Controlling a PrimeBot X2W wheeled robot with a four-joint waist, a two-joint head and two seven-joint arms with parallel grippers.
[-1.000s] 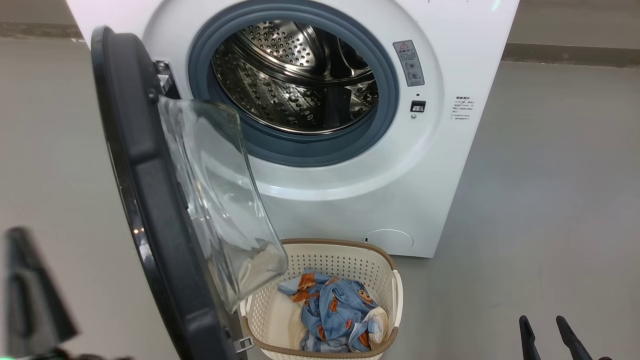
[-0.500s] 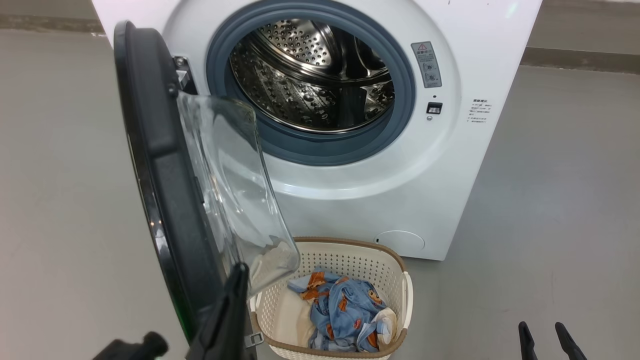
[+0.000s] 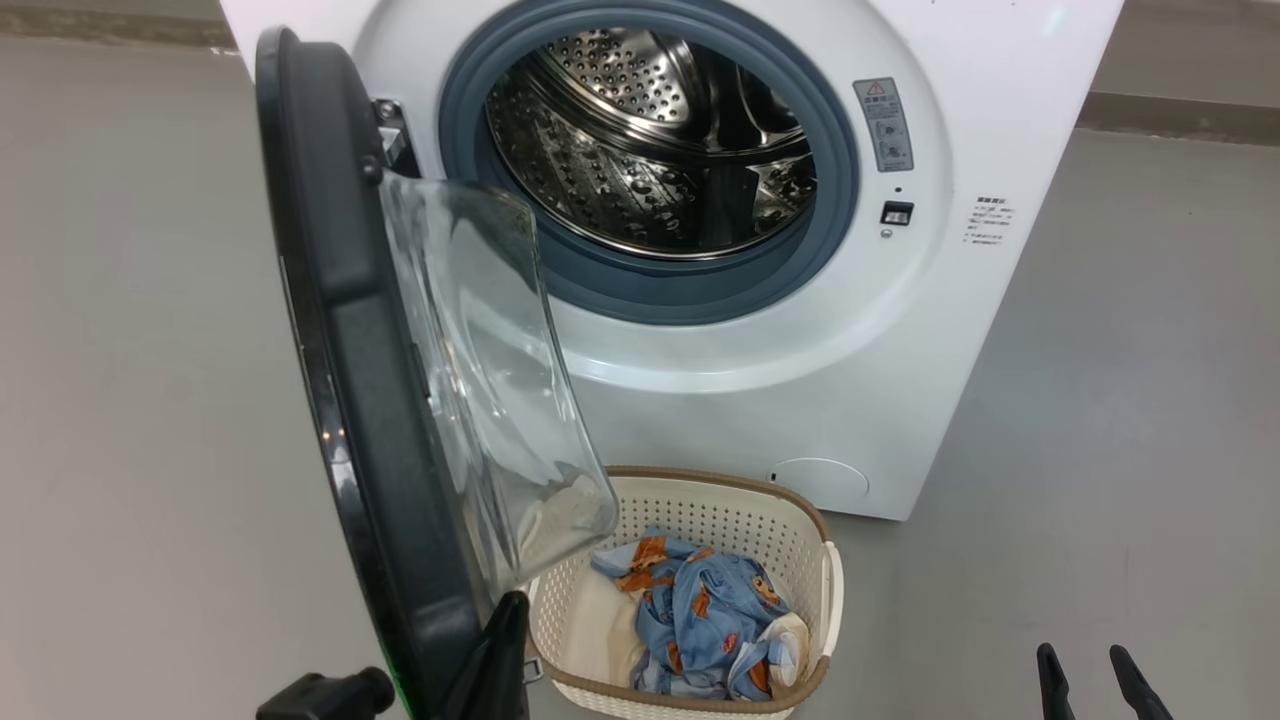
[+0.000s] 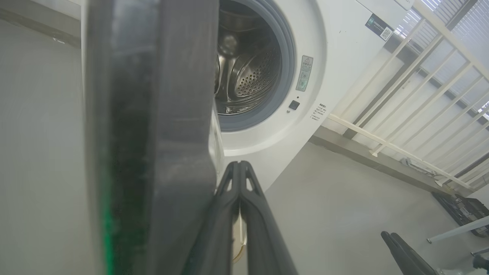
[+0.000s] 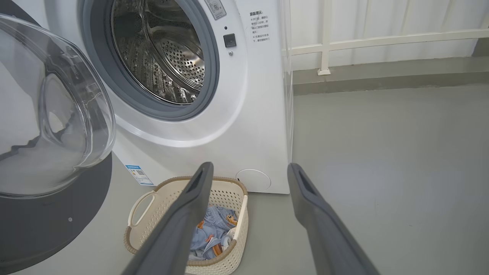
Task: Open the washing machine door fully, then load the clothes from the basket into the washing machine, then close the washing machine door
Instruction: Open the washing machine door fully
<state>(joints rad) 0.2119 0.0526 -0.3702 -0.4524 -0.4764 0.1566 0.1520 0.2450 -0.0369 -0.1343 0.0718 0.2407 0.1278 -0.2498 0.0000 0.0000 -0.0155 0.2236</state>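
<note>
1. The left gripper (image 3: pixel 510 615) is closed, its fingers pressed together with nothing between them. A second ago it was at the far left, clear of the washing machine door (image 3: pixel 350 330). It now sits at the door's lower inner edge, but contact cannot be confirmed.
2. The door stands swung out, at the same angle to the washing machine (image 3: pixel 900 330). The head camera has shifted.
3. The right gripper (image 3: pixel 1082 660) stays spread wide and empty above the floor.
4. The clothes (image 3: pixel 710 620) remain in the basket (image 3: pixel 700 510), on the floor against the machine's front.

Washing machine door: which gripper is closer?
Left. The left gripper sits shut beside the door, at its lower edge; the right gripper hangs open, far to the right.
</note>
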